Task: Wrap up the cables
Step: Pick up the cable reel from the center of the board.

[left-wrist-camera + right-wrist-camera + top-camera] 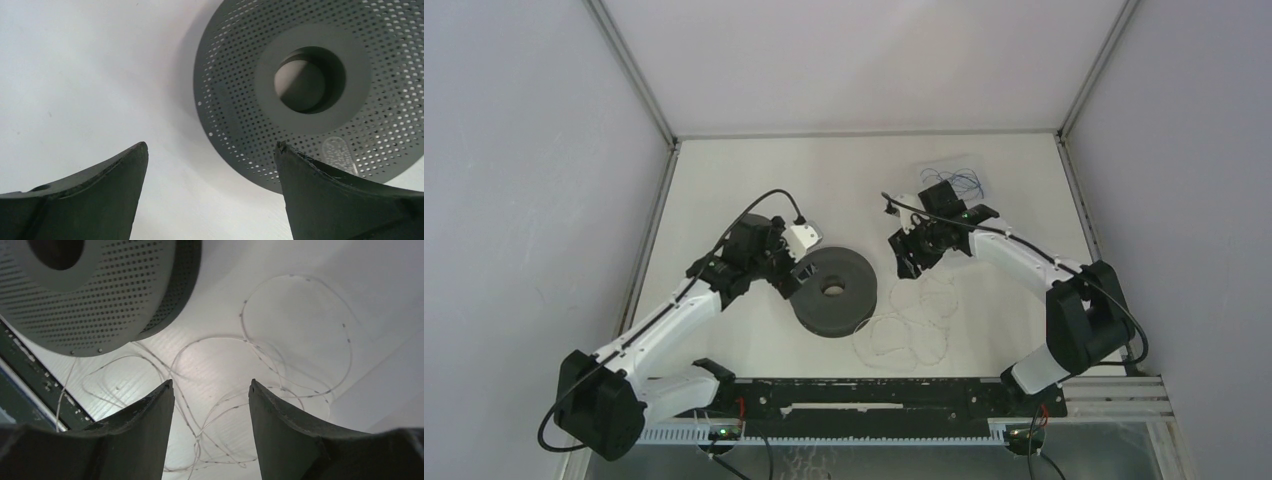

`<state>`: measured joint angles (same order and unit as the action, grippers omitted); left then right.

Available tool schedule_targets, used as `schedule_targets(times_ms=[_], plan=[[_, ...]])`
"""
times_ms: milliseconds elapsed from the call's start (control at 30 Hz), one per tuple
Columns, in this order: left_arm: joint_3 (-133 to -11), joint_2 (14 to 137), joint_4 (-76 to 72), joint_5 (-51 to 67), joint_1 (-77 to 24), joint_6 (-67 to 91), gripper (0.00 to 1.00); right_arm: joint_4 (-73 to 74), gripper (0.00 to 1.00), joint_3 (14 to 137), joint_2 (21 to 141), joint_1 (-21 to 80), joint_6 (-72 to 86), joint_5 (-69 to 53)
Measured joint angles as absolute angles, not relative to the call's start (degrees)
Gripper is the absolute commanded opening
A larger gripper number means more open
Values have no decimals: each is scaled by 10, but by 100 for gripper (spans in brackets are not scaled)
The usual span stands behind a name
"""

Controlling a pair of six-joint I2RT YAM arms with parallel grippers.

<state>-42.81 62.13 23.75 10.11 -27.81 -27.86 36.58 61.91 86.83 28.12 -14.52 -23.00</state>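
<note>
The cables (909, 325) are a very thin whitish cord lying in loose loops on the table, right of and in front of the black perforated spool (834, 290). In the right wrist view the loops (280, 360) spread below my fingers, with the spool (100, 295) at upper left. My right gripper (906, 258) is open and empty, hovering above the table just behind the loops (210, 385). My left gripper (789, 275) is open and empty at the spool's left edge; in the left wrist view (210, 147) the spool (310, 90) fills the upper right.
A tangle of thin blue wire (954, 180) lies at the back right, behind the right wrist. A black rail (874, 395) runs along the near edge. White enclosure walls (544, 200) stand on both sides and at the back.
</note>
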Motion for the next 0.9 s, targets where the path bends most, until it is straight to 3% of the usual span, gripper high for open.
schedule_targets(times_ms=[567, 900], plan=[[-428, 734, 152, 77, -274, -173, 100, 349, 64, 619, 875, 214, -110, -140], [-423, 681, 147, 95, -349, -187, 100, 344, 63, 600, 868, 192, -106, -148]])
